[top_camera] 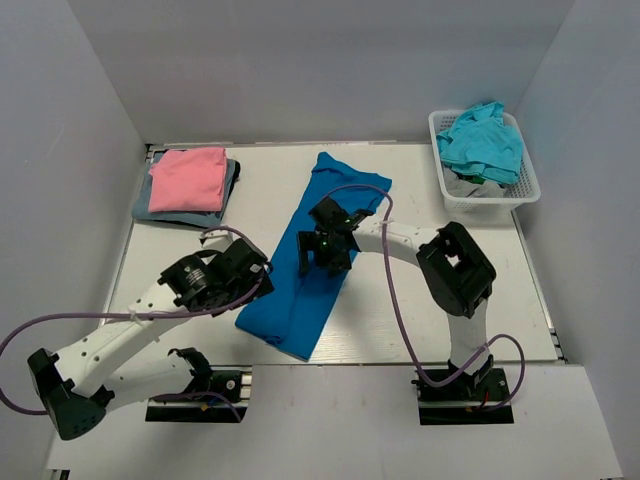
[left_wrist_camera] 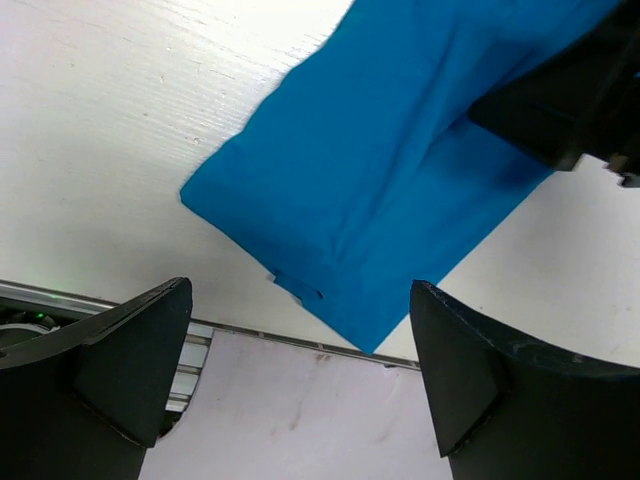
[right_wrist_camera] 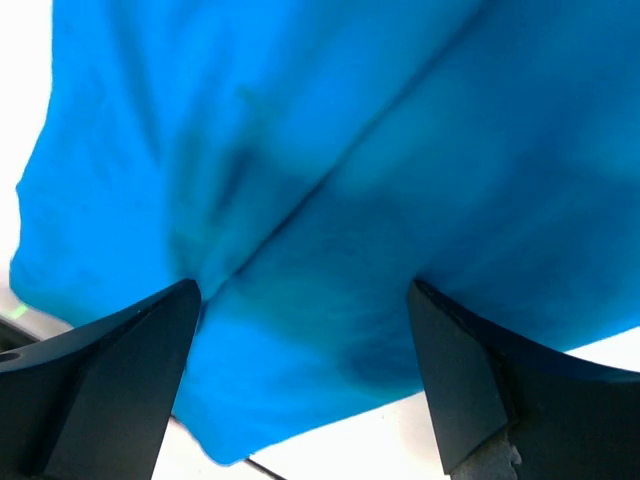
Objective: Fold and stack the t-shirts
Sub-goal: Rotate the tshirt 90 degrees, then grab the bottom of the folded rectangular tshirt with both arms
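Observation:
A royal-blue t-shirt (top_camera: 312,258) lies folded into a long strip down the middle of the table; it also shows in the left wrist view (left_wrist_camera: 400,180) and fills the right wrist view (right_wrist_camera: 330,180). My right gripper (top_camera: 322,250) is open, low over the strip's middle, fingers (right_wrist_camera: 110,370) spread over the cloth. My left gripper (top_camera: 262,268) is open and empty, beside the strip's near left edge, fingers (left_wrist_camera: 110,360) above the table's front edge. A folded pink t-shirt (top_camera: 187,178) lies on a grey-blue one (top_camera: 175,213) at the back left. A turquoise t-shirt (top_camera: 482,143) sits in the basket.
A white lattice basket (top_camera: 524,182) stands at the back right. The table's near edge with its metal rail (left_wrist_camera: 300,338) is just below the strip's near end. White walls enclose the table on three sides.

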Robot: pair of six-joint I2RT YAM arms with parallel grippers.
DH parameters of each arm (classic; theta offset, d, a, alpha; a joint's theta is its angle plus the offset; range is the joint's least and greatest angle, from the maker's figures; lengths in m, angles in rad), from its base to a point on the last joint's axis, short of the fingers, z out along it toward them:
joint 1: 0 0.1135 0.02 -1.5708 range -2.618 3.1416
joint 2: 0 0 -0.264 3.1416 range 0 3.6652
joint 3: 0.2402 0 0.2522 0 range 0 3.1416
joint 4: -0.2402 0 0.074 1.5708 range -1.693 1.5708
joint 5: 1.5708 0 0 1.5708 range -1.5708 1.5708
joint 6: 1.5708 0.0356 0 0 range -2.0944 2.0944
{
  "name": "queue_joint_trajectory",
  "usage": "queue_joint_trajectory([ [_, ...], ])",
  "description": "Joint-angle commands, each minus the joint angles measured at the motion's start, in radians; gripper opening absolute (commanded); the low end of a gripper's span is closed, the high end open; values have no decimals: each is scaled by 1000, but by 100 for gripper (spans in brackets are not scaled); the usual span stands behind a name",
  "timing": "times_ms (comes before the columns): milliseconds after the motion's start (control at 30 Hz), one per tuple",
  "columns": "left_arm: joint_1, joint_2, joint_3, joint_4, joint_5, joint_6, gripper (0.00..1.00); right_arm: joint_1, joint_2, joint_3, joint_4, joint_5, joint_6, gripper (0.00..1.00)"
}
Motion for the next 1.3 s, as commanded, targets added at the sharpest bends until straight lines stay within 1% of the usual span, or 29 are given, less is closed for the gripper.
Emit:
queue_joint_trajectory([
  [0,-2,23,10,-5,-24,-20,100,-26,15,-79,33,-16,14,90],
  [67,-2,46,19,5,-24,-11,100,-46,17,-136,59,-13,3,90],
  [167,-2,66,37,40,-2,17,100,-100,14,-182,68,-4,-7,90],
  [200,-2,66,37,55,-2,17,100,-137,6,-205,72,0,-24,90],
  [267,-2,78,37,83,7,42,100,-160,2,-228,82,-2,-44,90],
  [300,-2,89,46,93,19,55,100,-177,0,-227,78,10,-84,90],
  [400,-2,132,66,133,56,121,100,-269,0,-210,38,38,-133,90],
  [567,-2,192,77,196,137,230,100,-358,-22,-176,23,33,-219,90],
  [700,-2,238,77,290,229,328,100,-401,-60,-107,-56,117,-292,90],
  [767,-20,258,77,316,269,359,100,-419,-83,-86,-56,162,-329,90],
  [800,-20,281,65,343,287,380,100,-418,-142,-83,-53,173,-354,90],
  [867,-20,307,54,377,356,404,100,-402,-192,-95,-43,165,-386,90],
  [900,-20,321,39,396,378,428,100,-398,-283,-116,-31,150,-394,90],
  [933,-29,349,39,438,436,428,100,-392,-316,-153,-2,133,-395,90],
  [967,-30,362,18,461,462,440,100,-386,-345,-171,4,100,-388,90],
  [1000,-30,376,8,489,490,451,100,-384,-435,-214,9,104,-379,90],
  [1033,-39,393,8,538,542,451,100,-381,-460,-236,6,114,-368,90],
  [1067,-49,422,-2,561,568,451,100,-382,-513,-307,0,118,-316,90],
  [1100,-60,439,-3,583,603,451,100,-387,-567,-334,-7,118,-297,90],
  [1133,-69,454,-3,621,625,451,100,-389,-593,-357,-22,148,-274,90],
  [1167,-92,489,-3,638,640,451,100,-392,-645,-430,-40,177,-242,90],
  [1200,-108,505,7,652,660,451,100,-389,-688,-454,-71,196,-222,90],
  [1233,-123,523,16,667,660,451,100,-395,-707,-475,-94,228,-170,90],
  [1267,-155,543,16,679,660,451,100,-393,-757,-547,-143,239,-141,90],
])
